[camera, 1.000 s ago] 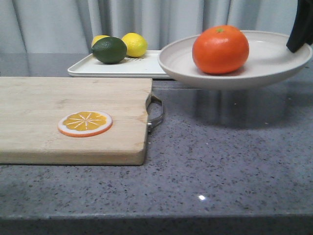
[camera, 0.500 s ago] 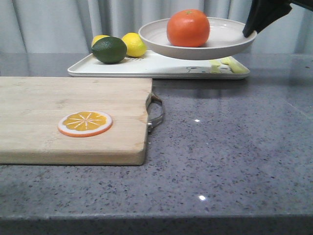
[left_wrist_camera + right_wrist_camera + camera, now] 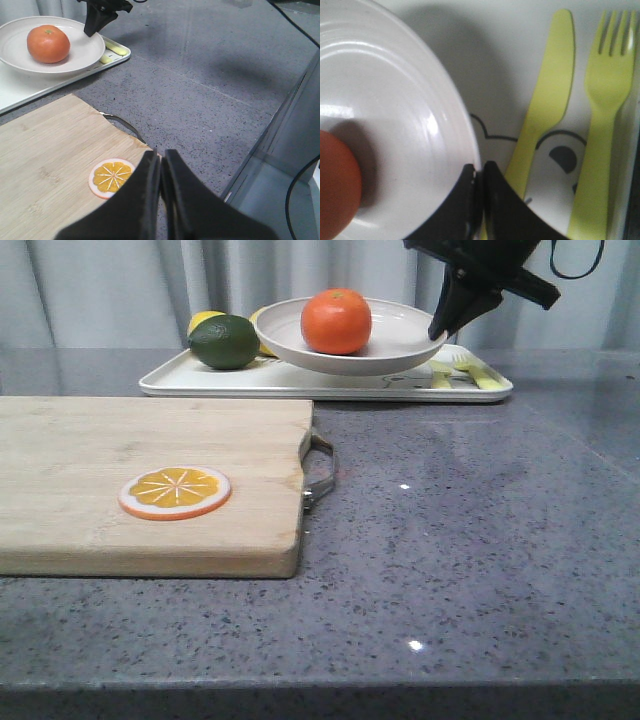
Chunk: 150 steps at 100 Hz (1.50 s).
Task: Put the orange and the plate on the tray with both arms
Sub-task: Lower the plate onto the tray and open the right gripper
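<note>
Orange (image 3: 336,321) fruit is sitting inside the plate (image 3: 400,345), a little toward the plate's left half in the front view, its small stem spot facing up. That off-white plate is held in the air over the middle of the tray (image 3: 300,381); its base is not yet resting on the tray. The right gripper (image 3: 441,330) is pinching the plate's right rim, its dark fingers (image 3: 492,200) closed narrowly on the edge in the right wrist view, with the yellow knife and fork lying on the tray and its bear drawing (image 3: 555,155) just beside them. A green lime (image 3: 224,342) and a yellow lemon (image 3: 204,320) are sitting at the tray's left end, another yellow fruit mostly hidden behind the plate. Nearer the camera, a wooden cutting board (image 3: 100,490) with a metal handle (image 3: 318,472) is lying on the grey speckled table (image 3: 480,540), carrying a flat orange slice disc (image 3: 174,492). The left gripper (image 3: 161,170) is hovering over the board's edge, its fingers pressed together and holding nothing.
</note>
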{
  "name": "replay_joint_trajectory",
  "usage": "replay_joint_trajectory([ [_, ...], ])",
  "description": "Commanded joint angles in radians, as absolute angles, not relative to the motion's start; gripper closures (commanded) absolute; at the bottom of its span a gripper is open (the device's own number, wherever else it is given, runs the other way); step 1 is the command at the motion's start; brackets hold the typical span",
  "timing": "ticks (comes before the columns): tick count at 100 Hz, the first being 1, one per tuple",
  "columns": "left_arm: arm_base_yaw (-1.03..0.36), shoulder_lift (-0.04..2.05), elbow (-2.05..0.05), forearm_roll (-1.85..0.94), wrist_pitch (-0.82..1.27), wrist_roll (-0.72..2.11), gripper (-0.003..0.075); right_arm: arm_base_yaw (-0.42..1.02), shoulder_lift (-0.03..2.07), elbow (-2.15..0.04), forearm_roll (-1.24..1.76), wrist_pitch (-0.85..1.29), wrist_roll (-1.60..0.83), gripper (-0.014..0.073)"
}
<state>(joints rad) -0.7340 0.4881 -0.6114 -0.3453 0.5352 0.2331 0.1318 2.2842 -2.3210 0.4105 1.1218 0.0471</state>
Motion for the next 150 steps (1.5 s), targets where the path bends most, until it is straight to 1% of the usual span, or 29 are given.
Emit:
replay_joint_trajectory([
  [1,-0.733,0.493,-0.637,-0.362,0.459,0.235,0.0740,0.131,2.263,-2.417,0.464,1.094,0.062,0.0650],
  [23,-0.733,0.493,-0.637,-0.362,0.459,0.235,0.0740,0.131,2.336,-2.489,0.469,1.058,0.097,0.0650],
  [59,-0.733,0.493,-0.637,-0.362,0.459,0.235,0.0740,0.131,2.358,-2.489,0.469,1.022,0.096,0.0645],
  [64,-0.733,0.493,-0.637,-0.362,0.459,0.235,0.0740,0.131,2.358,-2.489,0.469,1.021,0.096,0.0623],
  [81,-0.733,0.493,-0.637,-0.362,0.459,0.235,0.0740,0.131,2.358,-2.489,0.469,1.020,0.096,0.0482],
  [90,-0.733,0.493,-0.637,-0.362,0.459,0.235,0.0740,0.131,2.358,-2.489,0.469,1.020,0.096,0.0445],
  [128,-0.733,0.493,-0.637,-0.362,0.461,0.235,0.0740,0.131,2.312,-2.489,0.459,1.042,0.089,0.0441],
  [150,-0.733,0.493,-0.637,-0.362,0.461,0.235,0.0740,0.131,2.279,-2.489,0.389,1.123,0.084,0.0451],
])
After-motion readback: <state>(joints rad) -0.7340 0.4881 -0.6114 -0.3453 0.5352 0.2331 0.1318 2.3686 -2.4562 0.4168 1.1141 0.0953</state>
